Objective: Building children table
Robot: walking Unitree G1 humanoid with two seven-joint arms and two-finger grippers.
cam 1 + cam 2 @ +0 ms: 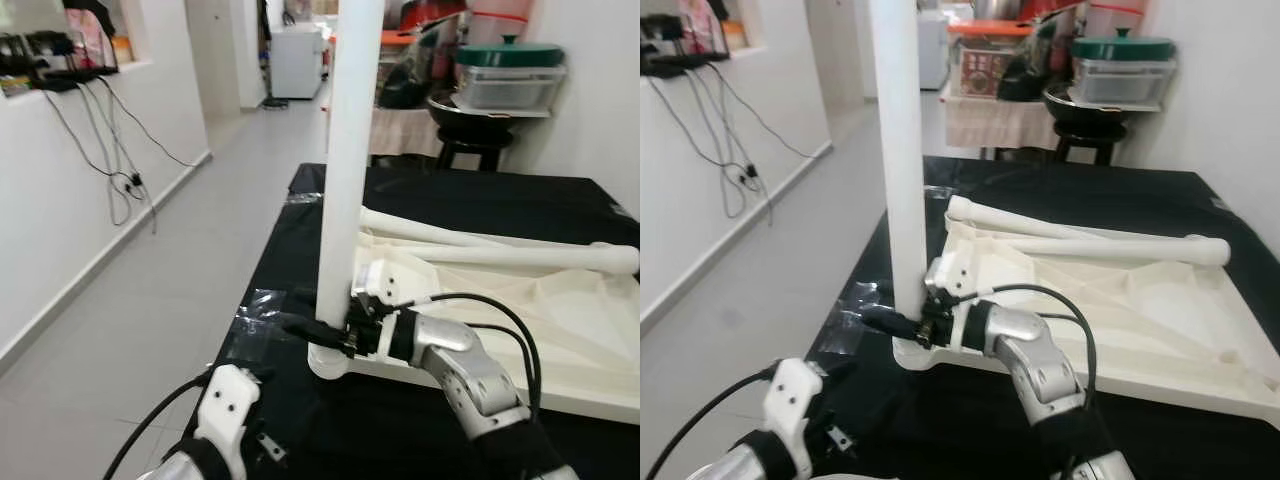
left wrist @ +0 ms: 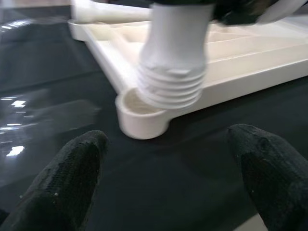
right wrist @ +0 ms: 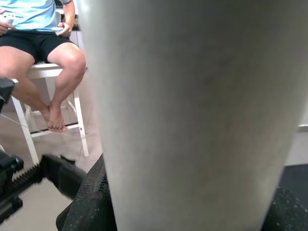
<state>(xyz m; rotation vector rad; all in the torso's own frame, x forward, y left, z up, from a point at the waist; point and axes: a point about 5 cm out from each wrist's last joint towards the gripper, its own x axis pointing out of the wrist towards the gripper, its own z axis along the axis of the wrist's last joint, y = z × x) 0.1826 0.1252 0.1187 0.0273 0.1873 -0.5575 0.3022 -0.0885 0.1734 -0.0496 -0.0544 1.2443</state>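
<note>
The white table leg (image 1: 350, 150) stands upright in my right gripper (image 1: 335, 335), which is shut on it low down. Its threaded end (image 2: 171, 86) hangs slightly tilted just above the round corner socket (image 2: 139, 113) of the cream tabletop (image 1: 1160, 300), which lies upside down on the black cloth. Two more white legs (image 1: 1090, 245) rest across the tabletop. My left gripper (image 2: 168, 168) is open, its black fingers (image 2: 72, 168) spread low over the cloth in front of that corner, apart from the leg. The left wrist (image 1: 228, 400) sits at the near edge.
The black-covered work table (image 1: 500, 200) ends at its left edge beside a grey floor and white wall with hanging cables (image 1: 120, 180). A stool with pots and a container (image 1: 500, 80) stands behind. A seated person's legs (image 3: 43, 48) and a white chair are close by.
</note>
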